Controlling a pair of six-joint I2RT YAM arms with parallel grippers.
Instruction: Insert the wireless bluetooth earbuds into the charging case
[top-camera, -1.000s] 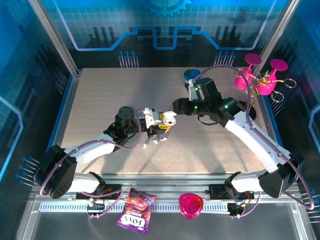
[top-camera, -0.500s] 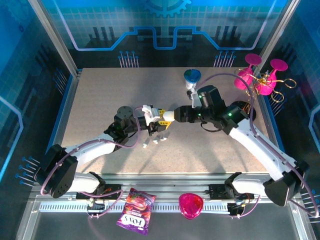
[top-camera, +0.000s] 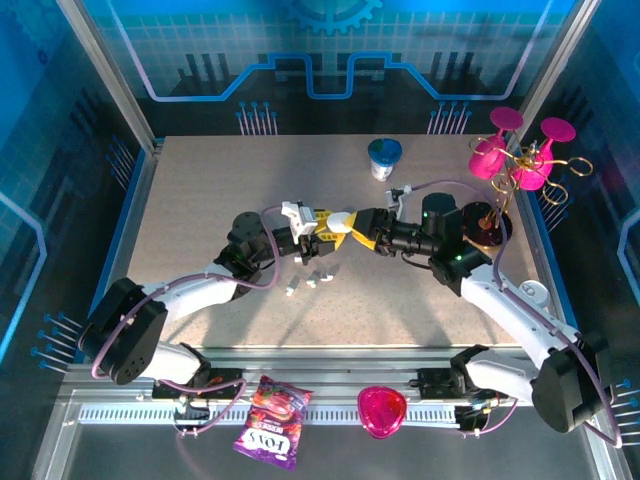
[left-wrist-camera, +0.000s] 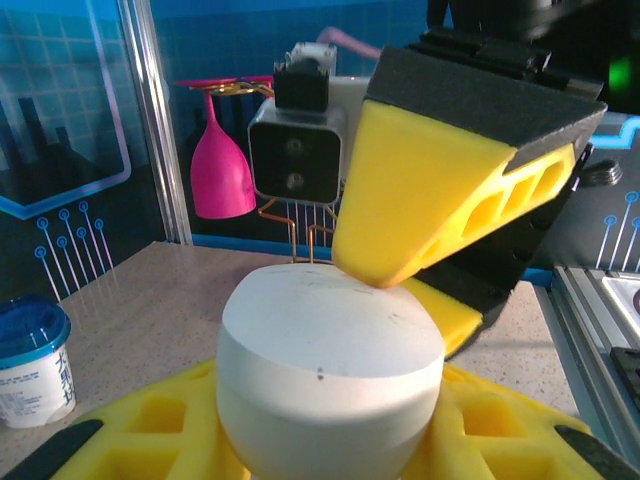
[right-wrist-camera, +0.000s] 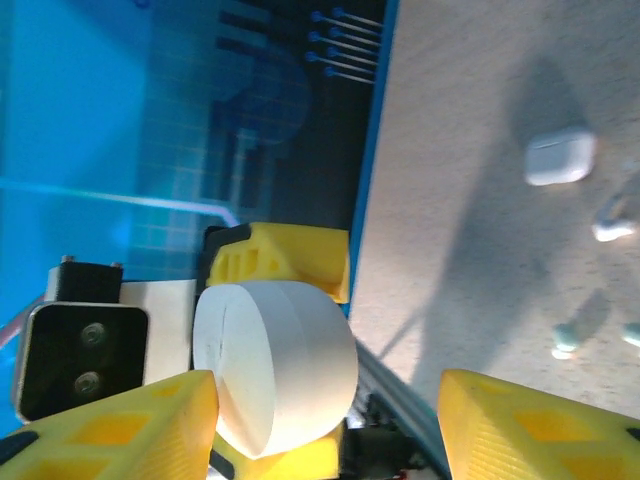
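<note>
Pink glassware crowds the 2 o'clock corner of the table (top-camera: 200, 190): wine glasses (top-camera: 520, 160) hang on a gold wire rack (top-camera: 560, 172). A blue-lidded tub (top-camera: 384, 157) stands at 1 o'clock, and a small white object (top-camera: 535, 292) lies by the 4 o'clock edge (too small for us to name). On the front rail at 6 o'clock we see a purple candy packet (top-camera: 272, 435) and a pink heart-shaped object (top-camera: 381, 410).

At the centre, the left gripper (top-camera: 330, 230) is clamped on a round white charging case (top-camera: 343, 222), held clear of the tabletop. The right gripper (top-camera: 362, 228) faces it from 3 o'clock with its yellow fingers (right-wrist-camera: 110, 425) spread apart. In the left wrist view, one of them touches the case's upper face.

We find the earbuds (top-camera: 310, 283) loose on the table at 7 o'clock of the held case, apart from both grippers, with the left arm (top-camera: 200, 290) just beside them at 9 o'clock. In the right wrist view, a second white case (right-wrist-camera: 560, 158) lies near them.
</note>
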